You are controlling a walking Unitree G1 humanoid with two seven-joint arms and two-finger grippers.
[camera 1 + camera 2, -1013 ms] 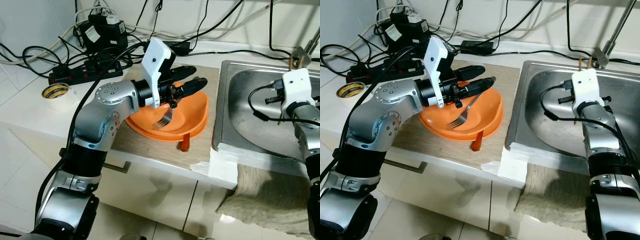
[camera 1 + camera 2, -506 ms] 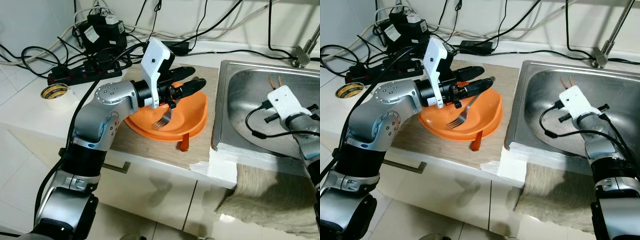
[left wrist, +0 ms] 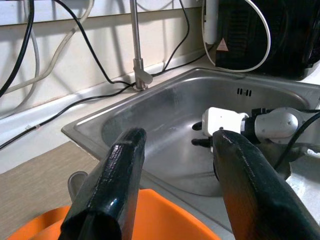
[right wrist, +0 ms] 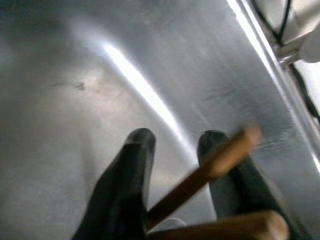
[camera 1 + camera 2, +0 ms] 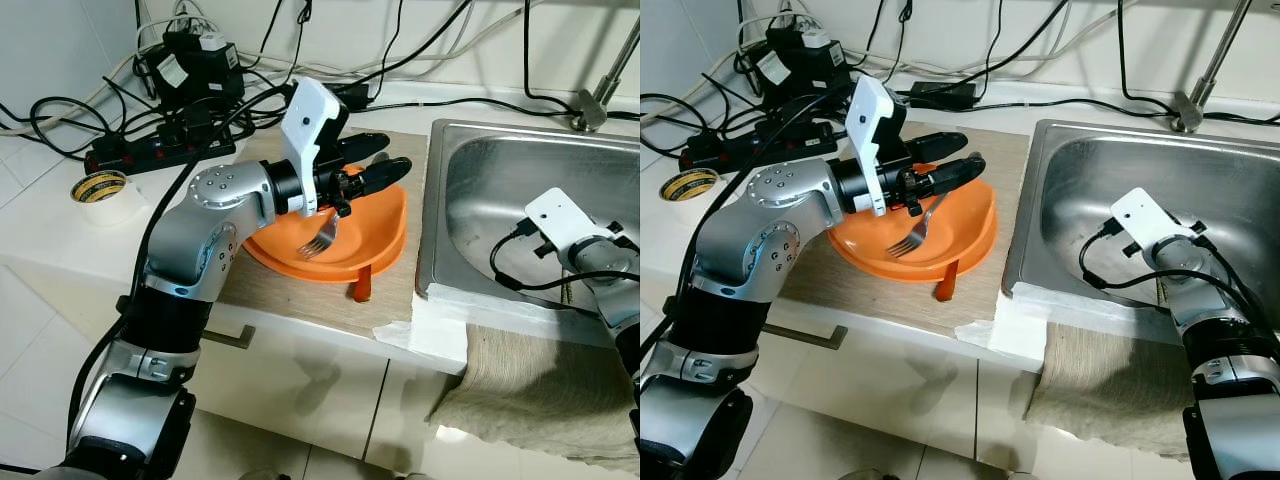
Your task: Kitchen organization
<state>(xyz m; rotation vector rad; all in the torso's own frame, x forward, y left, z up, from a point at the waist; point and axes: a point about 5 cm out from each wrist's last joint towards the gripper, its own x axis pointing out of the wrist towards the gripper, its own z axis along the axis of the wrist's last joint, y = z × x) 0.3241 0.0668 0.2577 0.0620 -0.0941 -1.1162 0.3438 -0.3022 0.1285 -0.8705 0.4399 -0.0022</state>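
Two grippers — the left gripper (image 5: 385,165) hovers open over a fork (image 5: 322,236) in the orange bowl (image 5: 380,232); the right gripper (image 4: 175,145) clamps chopsticks (image 4: 210,167) inside the sink (image 5: 500,190).

1. Left arm (image 5: 205,235): brushed silver shells with rounded joints; the joint cap carries a ring of small dark screw holes. Black segments sit between the silver sections.
2. Left wrist: a white, flat, rectangular housing (image 5: 308,130) at 12 o'clock of the forearm.
3. Left gripper (image 3: 175,195): two long black fingers (image 3: 112,185), glossy, with rounded tips.
4. Black cable (image 5: 160,225) runs along the left arm's outer side.
5. Right arm (image 5: 1210,330): silver and black, with a white wrist housing (image 5: 1143,220) and a looped black cable (image 5: 1105,275).
6. Right gripper (image 4: 175,165): black fingers (image 4: 127,185) with rounded tips.
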